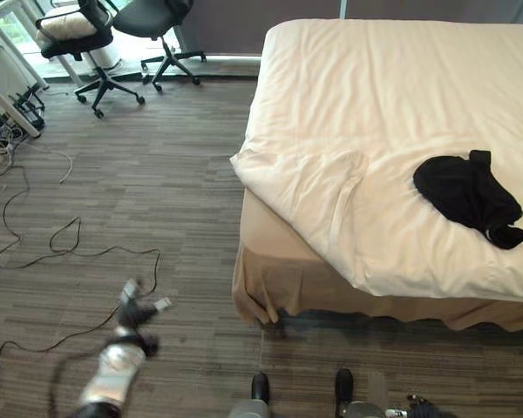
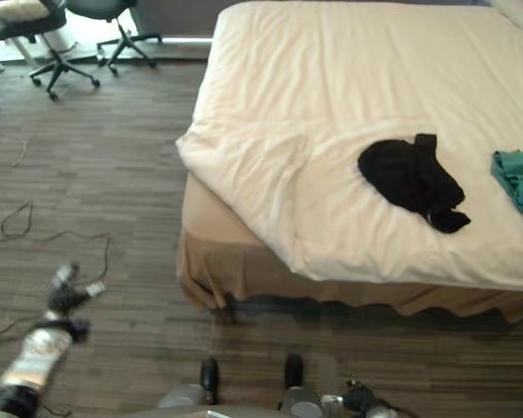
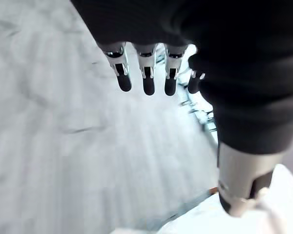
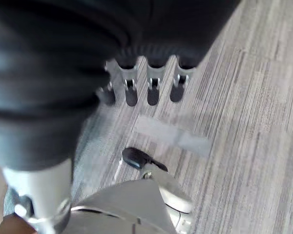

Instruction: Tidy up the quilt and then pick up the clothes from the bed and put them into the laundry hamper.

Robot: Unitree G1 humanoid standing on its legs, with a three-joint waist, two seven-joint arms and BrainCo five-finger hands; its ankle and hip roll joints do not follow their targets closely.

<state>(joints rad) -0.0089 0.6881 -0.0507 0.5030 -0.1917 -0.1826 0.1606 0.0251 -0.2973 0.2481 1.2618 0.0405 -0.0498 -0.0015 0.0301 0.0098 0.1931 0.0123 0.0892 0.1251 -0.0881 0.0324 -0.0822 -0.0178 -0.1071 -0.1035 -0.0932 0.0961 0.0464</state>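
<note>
Floor [image 1: 157, 174] open beside bed [image 1: 279, 270]; chairs [image 1: 113, 43] far.

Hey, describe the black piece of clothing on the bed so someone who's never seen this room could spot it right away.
Start at the big bed covered by a cream quilt. On the quilt's near half, toward the robot's right, lies the black garment, crumpled in a heap. It is the darkest thing on the bed; the only other garment, a teal one, lies apart from it, further right at the view's edge.

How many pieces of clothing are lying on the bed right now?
2. A black garment lies on the quilt near the bed's front edge; a teal garment lies to its right, cut off by the view's edge. More may lie beyond the view.
</note>
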